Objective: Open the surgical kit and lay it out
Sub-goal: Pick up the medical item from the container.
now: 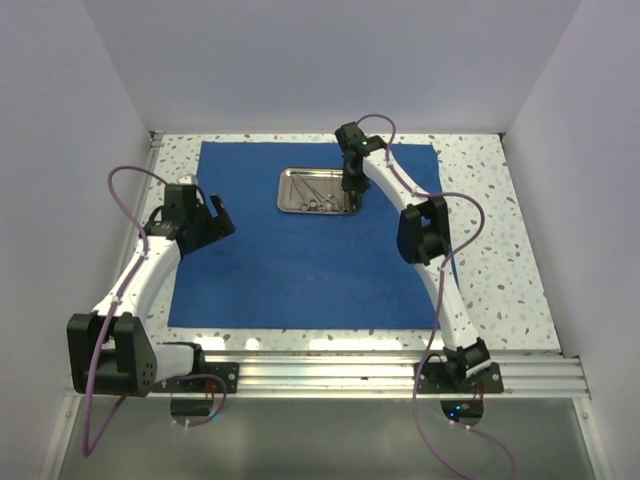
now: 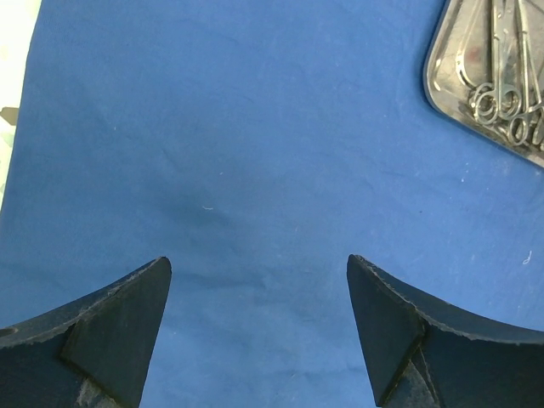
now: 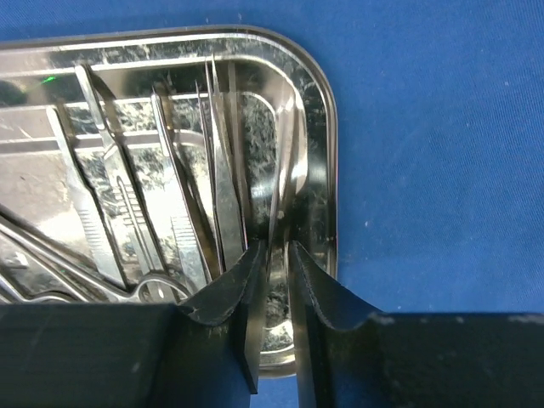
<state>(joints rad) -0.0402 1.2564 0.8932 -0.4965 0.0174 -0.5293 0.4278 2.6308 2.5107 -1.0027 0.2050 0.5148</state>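
The royal-blue cloth (image 1: 300,260) lies spread flat on the table. The steel tray (image 1: 283,190) sits on its far middle with several thin silver instruments (image 1: 320,192) inside. My right gripper (image 1: 352,190) reaches down into the tray's right end. In the right wrist view its jaws (image 3: 274,246) are nearly closed on a thin silver tweezers blade (image 3: 283,161) standing by the tray's rim (image 3: 327,127); more tweezers and forceps (image 3: 170,178) lie to the left. My left gripper (image 1: 222,222) hovers open and empty over the cloth's left part (image 2: 259,263); the tray corner (image 2: 442,76) with scissor rings (image 2: 501,106) shows at its upper right.
The speckled tabletop (image 1: 490,230) shows around the cloth. White walls close in the left, far and right sides. An aluminium rail (image 1: 340,372) carrying the arm bases runs along the near edge. Purple cables loop from both arms.
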